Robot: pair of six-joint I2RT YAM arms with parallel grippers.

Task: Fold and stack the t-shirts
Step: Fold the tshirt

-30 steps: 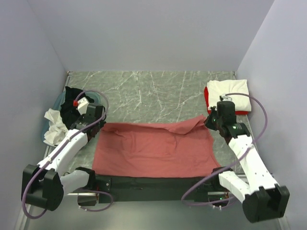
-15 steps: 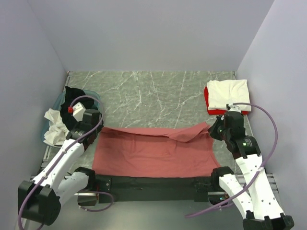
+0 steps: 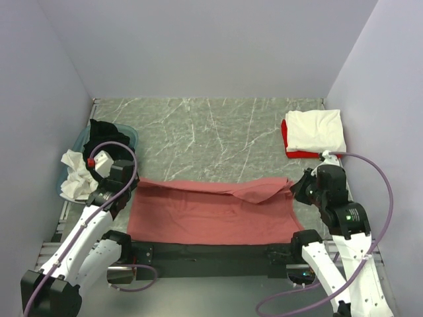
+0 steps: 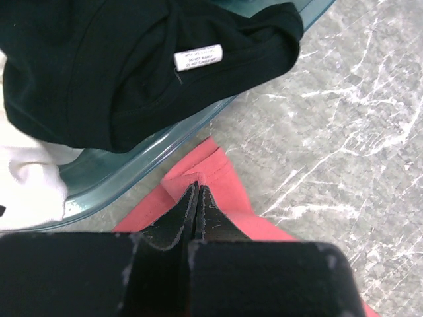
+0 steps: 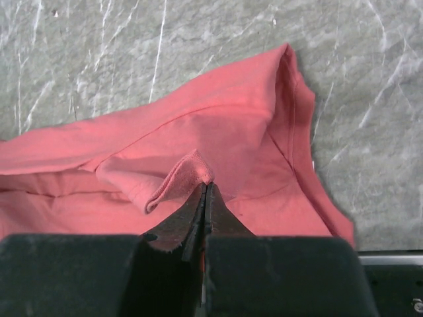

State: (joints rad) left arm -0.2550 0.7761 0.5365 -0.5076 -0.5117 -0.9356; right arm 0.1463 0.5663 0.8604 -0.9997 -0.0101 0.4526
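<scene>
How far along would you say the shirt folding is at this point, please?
Done: a folded white shirt lies on a red shirt at the far right. In hand: the pink shirt is spread out, with the left claw and right claw each shut on a corner of it, apparently mid-fold. Left: a black shirt and a crumpled white shirt wait unfolded at the basin.

Salmon-pink shirt (image 3: 211, 211) lies spread across the near table, its far edge doubled over toward the near side, with a loose wrinkled flap at the far right corner. Cream-white shirt (image 3: 314, 130) is folded square at far right, resting on the folded red shirt (image 3: 285, 137), red showing along the left and near edges. Black shirt (image 3: 106, 130) heaped at far left, label showing; white shirt (image 3: 76, 175) crumpled just beside it, nearer.
</scene>
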